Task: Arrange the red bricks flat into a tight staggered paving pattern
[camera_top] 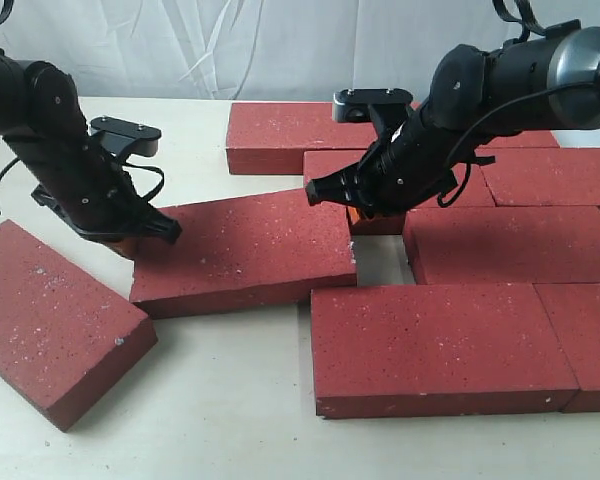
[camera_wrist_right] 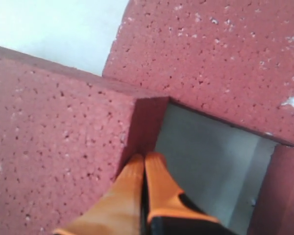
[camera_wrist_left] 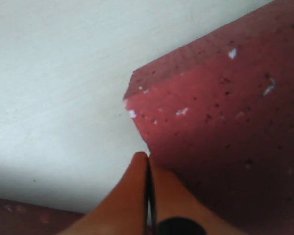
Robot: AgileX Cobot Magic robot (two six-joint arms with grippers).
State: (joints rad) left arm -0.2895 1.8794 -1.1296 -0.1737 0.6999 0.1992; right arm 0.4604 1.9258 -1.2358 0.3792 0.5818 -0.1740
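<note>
1. Skewed brick [camera_top: 245, 250] at frame centre, one end not yet seated against the laid bricks [camera_top: 450, 345] on the right.
2. Left gripper [camera_top: 150, 232] and right gripper [camera_top: 352, 208] sit at its opposite corners — fingers pressed together, holding nothing.
3. Loose brick [camera_top: 55, 320], lower left — yet to be placed.

On the table [camera_top: 220, 410], a skewed brick [camera_top: 245, 250] lies between a lone brick [camera_top: 50, 320] at left and laid bricks [camera_top: 440, 345] at right.

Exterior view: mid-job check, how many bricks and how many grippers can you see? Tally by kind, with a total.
red bricks: 9, one at the back right mostly hidden
grippers: 2, the left gripper and the right gripper, both shut
total: 11
</note>
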